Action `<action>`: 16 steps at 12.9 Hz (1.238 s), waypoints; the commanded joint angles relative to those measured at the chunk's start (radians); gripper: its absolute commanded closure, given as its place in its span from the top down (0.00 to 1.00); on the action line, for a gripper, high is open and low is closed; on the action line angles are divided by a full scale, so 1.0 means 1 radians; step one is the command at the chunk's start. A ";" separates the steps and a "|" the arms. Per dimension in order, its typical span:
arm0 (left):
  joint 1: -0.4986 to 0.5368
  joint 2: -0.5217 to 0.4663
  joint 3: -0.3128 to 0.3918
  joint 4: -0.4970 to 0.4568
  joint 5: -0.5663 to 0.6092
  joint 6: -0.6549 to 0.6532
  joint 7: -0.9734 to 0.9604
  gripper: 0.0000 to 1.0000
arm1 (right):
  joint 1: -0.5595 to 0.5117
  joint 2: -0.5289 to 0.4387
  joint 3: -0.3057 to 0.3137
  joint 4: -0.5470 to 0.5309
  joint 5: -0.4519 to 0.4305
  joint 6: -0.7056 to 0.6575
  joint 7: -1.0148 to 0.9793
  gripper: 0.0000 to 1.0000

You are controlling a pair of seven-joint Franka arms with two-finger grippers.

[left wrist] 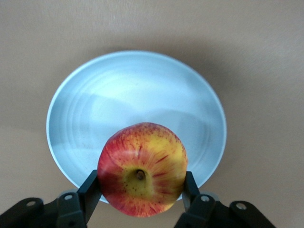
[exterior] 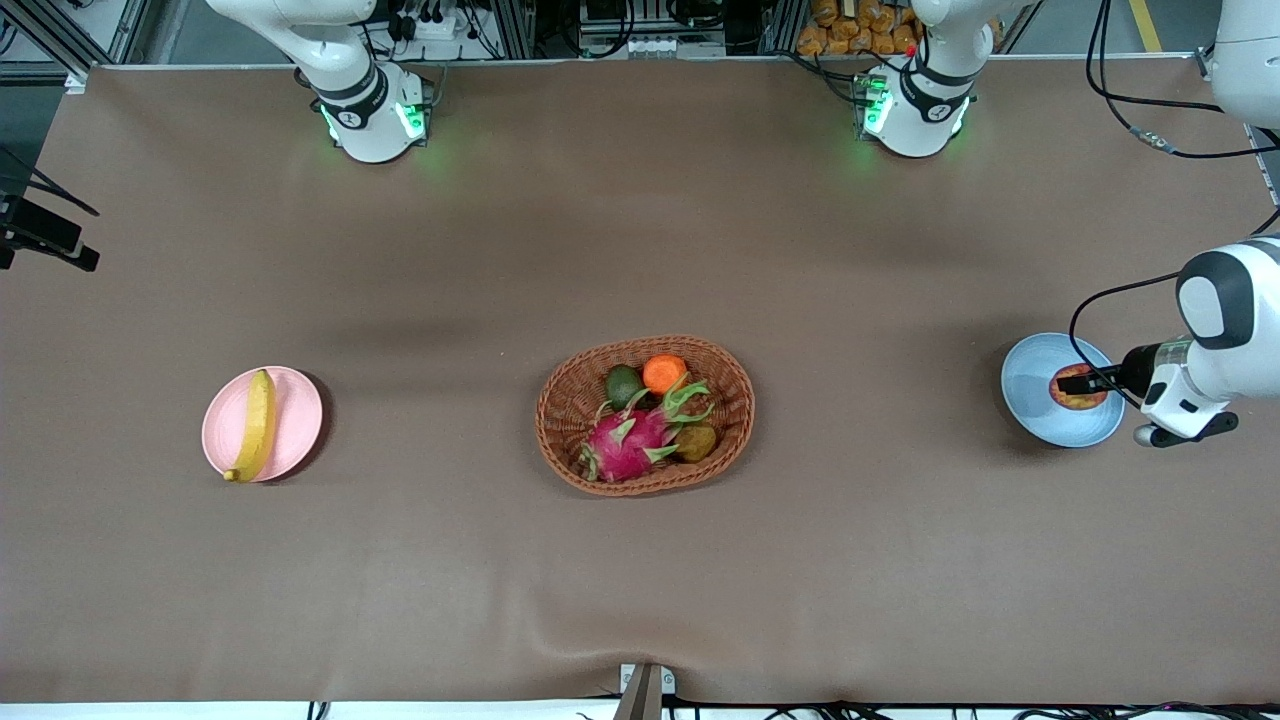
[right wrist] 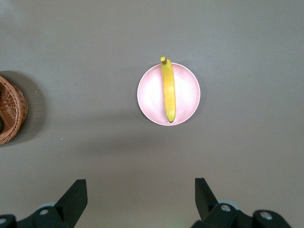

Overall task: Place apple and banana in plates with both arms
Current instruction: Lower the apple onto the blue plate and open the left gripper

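Brown table (exterior: 640, 560), left gripper (left wrist: 141, 190) clamping apple (left wrist: 141, 175) over blue plate (left wrist: 118, 95)

The banana (exterior: 254, 425) is lying on the plate (exterior: 300, 425) toward the right arm's end of the table (exterior: 640, 560); the basket (exterior: 570, 400) is sitting midway between both plates.

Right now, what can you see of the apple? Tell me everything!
The apple is small and round, red with yellow blotches and streaks, and its skin looks smooth. Its yellow dimple with a short brown stem faces the left wrist camera. The left gripper is shut on it, a black finger pressing each side. It hangs over the pale blue plate at the left arm's end of the table; I cannot tell whether it touches the plate.
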 commanded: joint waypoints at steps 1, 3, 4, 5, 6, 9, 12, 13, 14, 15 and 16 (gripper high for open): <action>0.020 0.015 -0.011 -0.019 0.013 0.019 0.017 0.00 | -0.018 -0.008 0.004 0.031 -0.001 -0.018 0.002 1.00; 0.035 0.035 -0.011 -0.018 0.016 0.037 0.017 0.02 | -0.018 -0.011 0.002 0.045 0.005 -0.029 -0.001 1.00; 0.033 0.042 -0.011 -0.013 0.018 0.039 0.017 0.56 | -0.018 -0.017 0.002 0.049 0.000 -0.081 0.000 1.00; 0.033 0.027 -0.011 -0.010 0.018 0.033 0.017 1.00 | -0.020 -0.018 -0.001 0.075 -0.001 -0.119 0.000 1.00; 0.030 -0.002 -0.012 -0.007 0.018 0.025 0.016 1.00 | -0.021 -0.017 -0.002 0.098 -0.001 -0.124 0.000 1.00; 0.032 -0.088 -0.022 0.022 0.018 0.024 0.101 1.00 | -0.018 -0.011 -0.002 0.101 -0.007 -0.110 -0.002 1.00; 0.027 -0.218 -0.081 0.063 0.003 -0.053 0.146 1.00 | -0.020 -0.006 -0.002 0.101 -0.003 -0.093 -0.002 1.00; 0.027 -0.250 -0.109 0.088 0.003 -0.097 0.139 1.00 | -0.020 -0.006 -0.004 0.101 -0.004 -0.089 -0.002 1.00; 0.027 -0.275 -0.135 0.121 0.003 -0.155 0.113 1.00 | -0.020 -0.006 -0.002 0.101 -0.004 -0.089 -0.002 1.00; 0.027 -0.292 -0.164 0.152 0.003 -0.218 0.064 1.00 | -0.020 -0.006 -0.002 0.101 -0.003 -0.089 -0.002 1.00; 0.027 -0.315 -0.192 0.175 0.003 -0.281 -0.002 1.00 | -0.018 -0.006 -0.002 0.101 0.002 -0.087 -0.002 1.00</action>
